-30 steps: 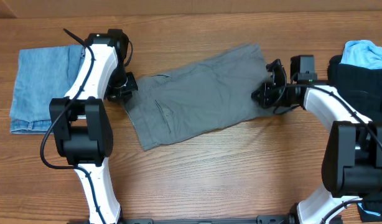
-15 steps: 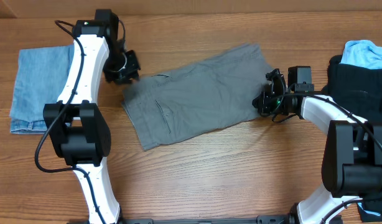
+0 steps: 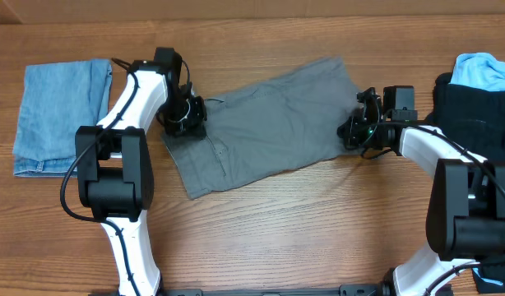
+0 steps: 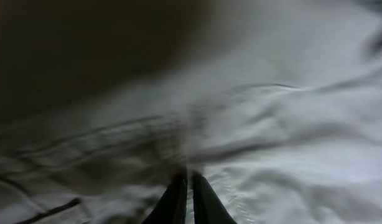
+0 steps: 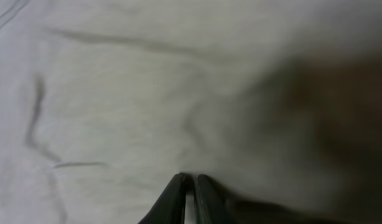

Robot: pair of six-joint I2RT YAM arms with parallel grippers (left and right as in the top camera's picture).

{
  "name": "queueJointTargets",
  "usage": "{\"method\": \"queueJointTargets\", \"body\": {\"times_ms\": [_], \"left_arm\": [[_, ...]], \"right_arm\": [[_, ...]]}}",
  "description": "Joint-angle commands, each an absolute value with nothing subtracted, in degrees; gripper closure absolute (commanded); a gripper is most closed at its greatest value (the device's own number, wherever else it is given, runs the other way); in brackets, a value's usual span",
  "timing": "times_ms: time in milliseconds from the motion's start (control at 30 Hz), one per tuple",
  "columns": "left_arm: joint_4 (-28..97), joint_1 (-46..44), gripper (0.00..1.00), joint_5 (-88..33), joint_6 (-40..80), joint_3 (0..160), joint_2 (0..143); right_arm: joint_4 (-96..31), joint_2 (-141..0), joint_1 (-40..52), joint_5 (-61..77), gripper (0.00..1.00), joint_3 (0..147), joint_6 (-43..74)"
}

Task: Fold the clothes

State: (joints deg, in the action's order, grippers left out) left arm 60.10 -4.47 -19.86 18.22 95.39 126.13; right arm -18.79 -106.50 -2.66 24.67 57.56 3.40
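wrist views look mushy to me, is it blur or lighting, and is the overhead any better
Left wrist: grey shorts smeared by blur, dark unfocused patch upper left. Right wrist: equally soft, dark smear at right. Overhead: sharp, evenly lit, no glare.

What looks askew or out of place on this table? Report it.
The grey shorts lie slanted: their right end is nearer the far edge of the table than their left end. The folded denim, by contrast, sits roughly square. Nothing looks spilled or torn.
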Motion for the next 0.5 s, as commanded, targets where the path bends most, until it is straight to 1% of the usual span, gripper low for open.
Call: {"method": "queueJointTargets", "body": {"times_ms": [0, 267, 367, 400, 467], "left_arm": [[58.3, -4.1, 0.91, -15.9, 17.4, 92.3, 125.3], [56.8, -4.1, 0.89, -11.0, 17.3, 90.9, 125.3], [57.0, -4.1, 0.89, -9.0, 17.3, 90.9, 125.3], [57.0, -4.1, 0.89, -8.4, 17.3, 90.9, 125.3], [56.8, -4.1, 0.96, -8.4, 16.8, 90.9, 125.3]], "right_arm": [[-17.8, -106.8, -3.6, 16.3, 0.91, 57.9, 6.1], [-15.1, -106.9, -3.7, 2.5, 0.9, 57.9, 8.9], [-13.5, -106.8, -4.3, -2.2, 0.9, 57.9, 11.7], [-12.8, -106.8, -4.6, -2.9, 0.9, 57.9, 12.1], [-12.3, -106.8, -5.0, -3.0, 0.9, 58.6, 12.0]]}}
